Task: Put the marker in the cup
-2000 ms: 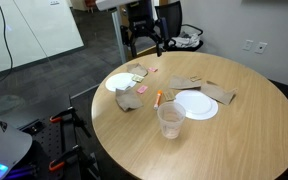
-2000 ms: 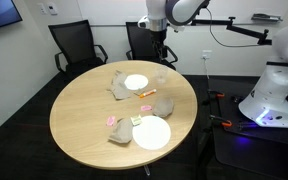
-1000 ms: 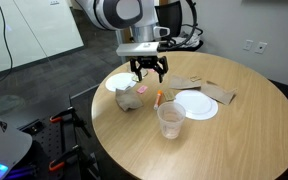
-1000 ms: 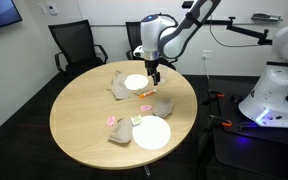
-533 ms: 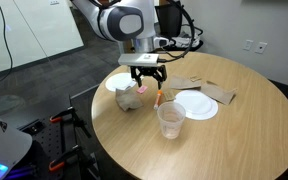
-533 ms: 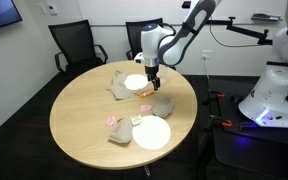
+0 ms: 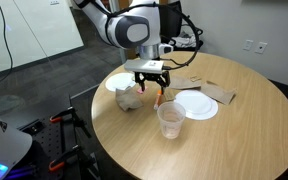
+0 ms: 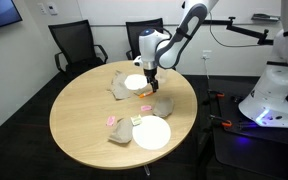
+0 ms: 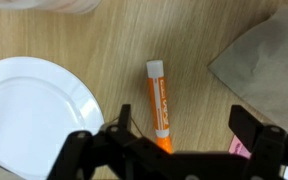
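Note:
The orange marker point(image 9: 160, 105) lies flat on the wooden table, its paler end pointing away from the gripper in the wrist view. It also shows in both exterior views point(image 7: 158, 98) point(image 8: 144, 92). My gripper point(image 9: 166, 134) is open and empty, low over the marker with one finger on each side of it, not touching it. The gripper shows in both exterior views point(image 7: 151, 82) point(image 8: 147, 78). The clear cup point(image 7: 170, 120) stands upright just beyond the marker's paler end. It shows faintly in an exterior view point(image 8: 161, 77), and its edge shows at the top of the wrist view point(image 9: 44, 5).
A white paper plate point(image 9: 29, 110) lies close beside the marker point(image 7: 196, 105). A second plate point(image 7: 122, 83) is on the other side. Crumpled brown napkins point(image 9: 264, 55) point(image 7: 129, 100) and a small pink scrap point(image 9: 242, 148) lie nearby. Office chairs point(image 8: 74, 45) stand behind the round table point(image 7: 214, 150).
The arm has come almost straight down over the marker. The jaws have stayed open. The marker, cup and plates have not moved.

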Action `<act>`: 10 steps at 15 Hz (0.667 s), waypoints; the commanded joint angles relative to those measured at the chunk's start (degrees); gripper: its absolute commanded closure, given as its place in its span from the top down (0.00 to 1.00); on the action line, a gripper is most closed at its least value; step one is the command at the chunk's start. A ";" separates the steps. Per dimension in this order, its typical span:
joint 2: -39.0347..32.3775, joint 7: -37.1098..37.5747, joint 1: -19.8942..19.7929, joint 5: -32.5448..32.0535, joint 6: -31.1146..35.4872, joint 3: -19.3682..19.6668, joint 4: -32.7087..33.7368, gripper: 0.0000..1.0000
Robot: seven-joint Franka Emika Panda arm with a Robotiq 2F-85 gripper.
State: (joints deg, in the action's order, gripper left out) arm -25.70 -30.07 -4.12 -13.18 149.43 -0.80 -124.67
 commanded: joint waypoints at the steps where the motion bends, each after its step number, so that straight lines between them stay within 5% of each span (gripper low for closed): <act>1: -2.44 -1.65 -1.55 0.23 -0.34 -1.30 3.37 1.00; 10: -7.47 -1.80 -2.04 0.47 -1.71 -2.40 8.23 1.00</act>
State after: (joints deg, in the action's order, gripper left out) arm -31.54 -30.20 -4.74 -13.18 149.36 -1.63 -118.75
